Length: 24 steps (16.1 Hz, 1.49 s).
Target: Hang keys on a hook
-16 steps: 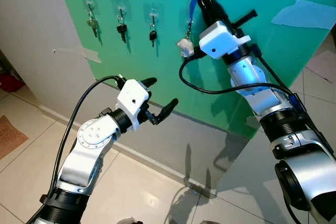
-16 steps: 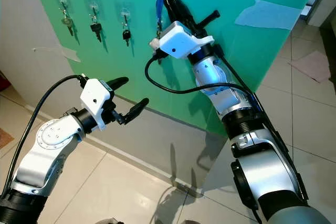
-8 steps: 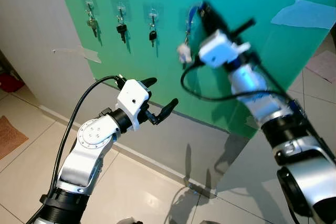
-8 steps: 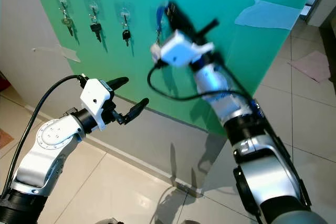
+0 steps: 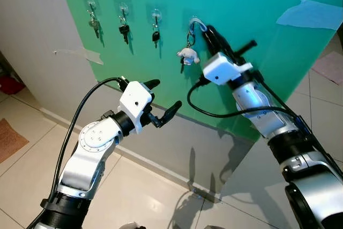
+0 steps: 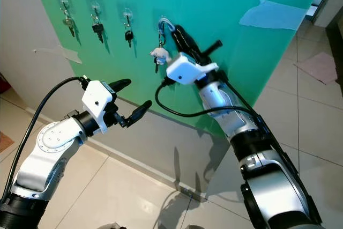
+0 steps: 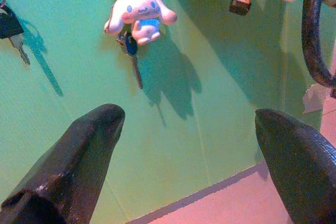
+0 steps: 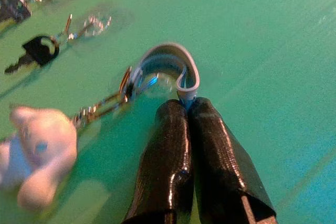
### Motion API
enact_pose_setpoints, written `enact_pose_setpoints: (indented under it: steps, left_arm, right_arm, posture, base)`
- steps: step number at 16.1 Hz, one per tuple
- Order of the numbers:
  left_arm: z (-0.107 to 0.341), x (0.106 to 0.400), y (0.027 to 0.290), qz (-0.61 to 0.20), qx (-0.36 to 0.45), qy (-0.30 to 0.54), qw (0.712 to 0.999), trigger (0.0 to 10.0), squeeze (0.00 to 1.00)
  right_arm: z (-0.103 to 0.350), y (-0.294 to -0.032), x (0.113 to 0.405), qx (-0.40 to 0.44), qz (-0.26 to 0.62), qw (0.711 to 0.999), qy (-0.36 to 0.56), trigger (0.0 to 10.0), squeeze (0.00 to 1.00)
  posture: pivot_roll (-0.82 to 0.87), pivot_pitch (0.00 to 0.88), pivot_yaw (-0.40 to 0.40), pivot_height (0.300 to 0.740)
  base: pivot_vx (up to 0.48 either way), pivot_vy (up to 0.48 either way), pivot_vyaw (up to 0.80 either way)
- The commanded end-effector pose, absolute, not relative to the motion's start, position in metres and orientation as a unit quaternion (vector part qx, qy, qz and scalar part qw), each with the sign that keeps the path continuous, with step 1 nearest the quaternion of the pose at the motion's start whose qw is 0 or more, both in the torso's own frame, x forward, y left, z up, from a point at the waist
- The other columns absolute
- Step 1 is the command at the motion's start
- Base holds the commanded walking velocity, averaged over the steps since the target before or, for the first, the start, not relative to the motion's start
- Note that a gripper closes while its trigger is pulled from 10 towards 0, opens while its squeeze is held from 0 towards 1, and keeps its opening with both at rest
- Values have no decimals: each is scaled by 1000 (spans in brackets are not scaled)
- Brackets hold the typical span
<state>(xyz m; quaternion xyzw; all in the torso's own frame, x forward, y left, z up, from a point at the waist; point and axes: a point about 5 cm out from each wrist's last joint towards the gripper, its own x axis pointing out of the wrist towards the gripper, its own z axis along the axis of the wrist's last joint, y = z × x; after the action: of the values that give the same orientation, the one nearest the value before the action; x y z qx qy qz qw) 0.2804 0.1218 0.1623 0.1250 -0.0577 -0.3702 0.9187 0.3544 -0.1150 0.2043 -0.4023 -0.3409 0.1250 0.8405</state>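
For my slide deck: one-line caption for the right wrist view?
Right pincer shut on the blue strap of a plush-toy keyring, at the green board.

The right arm reaches up toward the top middle of the frame. Its right gripper (image 5: 208, 31) has both black fingers pressed tight together. The left arm bends in the lower left, and its left gripper (image 5: 163, 97) has its fingers spread wide apart.
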Motion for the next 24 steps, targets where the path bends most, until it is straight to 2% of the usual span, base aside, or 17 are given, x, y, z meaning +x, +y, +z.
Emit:
enact_pose_setpoints:
  steps: [1, 4, 7, 13, 14, 16, 17, 21, 24]
  left_arm:
    - [164, 279, 122, -375, 130, -62, 916, 10000, 0]
    - [163, 278, 122, -376, 131, -61, 915, 10000, 0]
    - [163, 277, 121, -377, 131, -62, 915, 10000, 0]
    - [169, 277, 121, -366, 122, -82, 919, 10000, 0]
    - [170, 278, 121, -362, 120, -88, 920, 10000, 0]
    - [175, 282, 120, -352, 117, -100, 923, 10000, 0]
    - [175, 282, 120, -351, 116, -101, 924, 10000, 0]
    - [176, 282, 123, -330, 106, -109, 932, 10000, 0]
    - [174, 280, 127, -312, 80, -110, 940, 10000, 0]
  right_arm:
    - [204, -123, 355, -403, 111, 845, -333, 10000, 0]
    - [194, -137, 355, -393, 91, 865, -299, 10000, 0]
    - [176, -138, 351, -375, 109, 884, -259, 10000, 0]
    - [150, -152, 336, -316, 85, 924, -200, 10000, 0]
    - [148, -153, 335, -311, 83, 927, -194, 10000, 27]
    - [143, -155, 329, -290, 82, 936, -184, 10000, 890]
    - [142, -154, 327, -280, 86, 939, -182, 10000, 1000]
    - [132, -146, 313, -219, 134, 954, -155, 10000, 1000]
    - [110, -152, 295, -199, 123, 967, -99, 10000, 1000]
  posture:
    - [-62, 0, 21, 740]
    - [-59, 0, 20, 740]
    - [-60, 0, 18, 740]
    - [-61, 0, 11, 740]
    - [-61, 0, 11, 740]
    - [-67, 0, 10, 740]
    - [-70, 0, 9, 740]
    - [-69, 0, 0, 740]
    - [-77, 0, -12, 740]
  base:
    - [0, 0, 0]
    - [0, 0, 0]
    - [0, 0, 0]
    - [0, 0, 0]
    - [0, 0, 0]
    - [0, 0, 0]
    - [0, 0, 0]
    - [0, 0, 0]
    - [0, 0, 0]
